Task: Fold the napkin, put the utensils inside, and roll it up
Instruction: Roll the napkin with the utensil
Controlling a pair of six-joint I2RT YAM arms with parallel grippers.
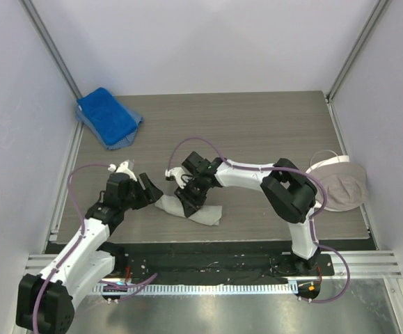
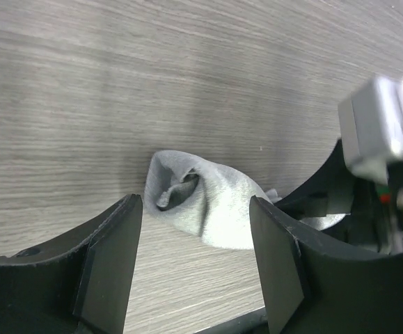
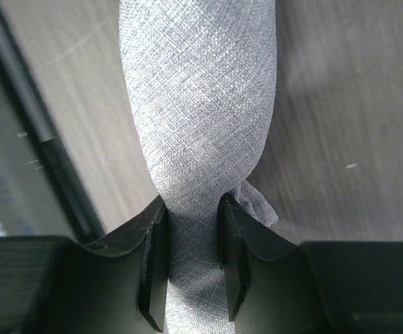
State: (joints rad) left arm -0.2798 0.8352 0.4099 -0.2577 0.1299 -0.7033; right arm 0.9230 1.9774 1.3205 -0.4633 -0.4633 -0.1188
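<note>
We find the napkin (image 1: 207, 216) lying as a loose roll near the front edge of the counter (image 1: 257, 125), its long axis running left to right; the right tool (image 3: 191, 209) is narrow, pinching the roll partway along; the left tool (image 2: 194, 209) stands wide, holding nothing, just off the roll's open left end; we judge that arm nearer for tidying that end.

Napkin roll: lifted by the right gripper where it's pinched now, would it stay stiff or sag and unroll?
Probably sag: the napkin is thin woven cloth that narrows sharply where the right gripper squeezes it. The open end facing the left gripper looks loosely wound, so it may unroll.
</note>
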